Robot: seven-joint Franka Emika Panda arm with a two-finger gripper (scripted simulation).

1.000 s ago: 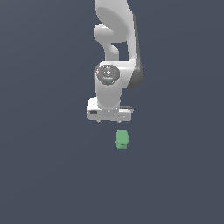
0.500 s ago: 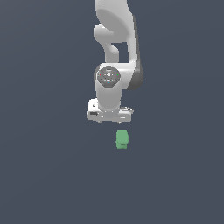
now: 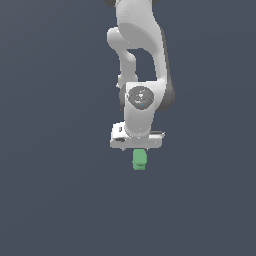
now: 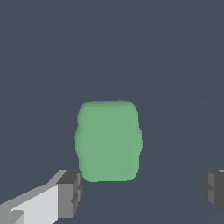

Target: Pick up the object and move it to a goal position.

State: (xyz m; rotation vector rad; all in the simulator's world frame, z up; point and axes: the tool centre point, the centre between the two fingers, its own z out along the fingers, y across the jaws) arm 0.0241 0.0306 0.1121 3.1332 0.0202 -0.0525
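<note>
The object is a small matte green lumpy block (image 3: 139,160) on the dark grey floor. My white gripper (image 3: 137,148) hangs straight above it, its body ending just short of the block's far end in the exterior view. In the wrist view the green block (image 4: 108,141) fills the middle of the picture. The gripper (image 4: 142,192) is open: one grey fingertip (image 4: 70,192) sits close beside a corner of the block, the other fingertip (image 4: 213,189) stands well apart from it. Neither pad touches the block.
The dark grey floor (image 3: 55,200) is flat and featureless all around. The white arm (image 3: 142,60) rises above the gripper to the picture's top edge.
The gripper has moved toward the exterior view's right and come down, from beside and above the block to directly over it. The block has not moved.
</note>
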